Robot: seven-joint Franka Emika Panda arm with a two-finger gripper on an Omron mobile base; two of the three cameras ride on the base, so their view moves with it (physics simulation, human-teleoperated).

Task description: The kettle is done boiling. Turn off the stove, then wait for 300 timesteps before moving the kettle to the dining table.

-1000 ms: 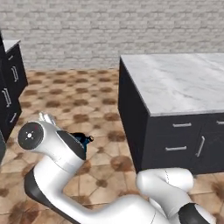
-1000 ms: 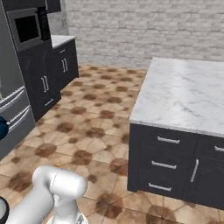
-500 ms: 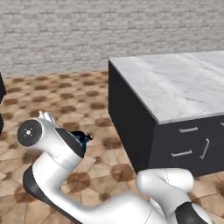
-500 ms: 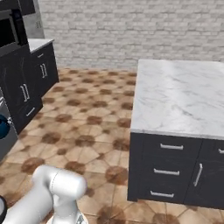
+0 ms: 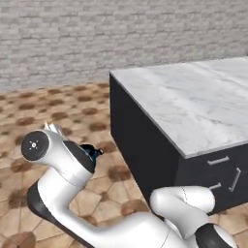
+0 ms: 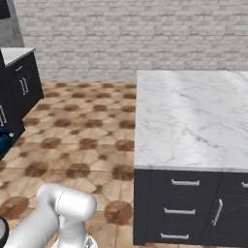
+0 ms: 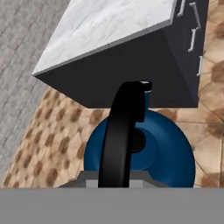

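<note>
1. Beside the near dark corner of the dining table [image 5: 193, 111], in the left base view, a small piece of the dark-blue kettle [image 5: 90, 151] is seen behind the white arm, above the tiled floor [image 5: 72, 106]; it is carried in the air, well apart from the marble top and lower than it. The gripper itself is hidden by the arm in this view.
2. At the left edge of the right base view, a sliver of blue, judged to be the kettle [image 6: 4, 140], is seen in front of dark cabinets [image 6: 22, 87]. The marble top lies to the right, with drawers [image 6: 184, 193] in its near face and a brick wall [image 6: 126, 34] behind.
3. In the hand view, the kettle [image 7: 170, 153] hangs directly under the hand, and its black arched handle [image 7: 124, 127] rises toward the camera. The gripper [image 7: 114, 181] is closed on that handle, so the kettle is held by it. The table's corner is seen beyond the kettle, not touched by it.
4. The kettle is judged rigid, glossy and fairly heavy if filled; a swing under the thin handle is possible. The top of the arch is judged the proper place to hold it.
5. The handle's arch, the longest line visible, runs from the camera toward the table; the spout's direction cannot be told.
</note>
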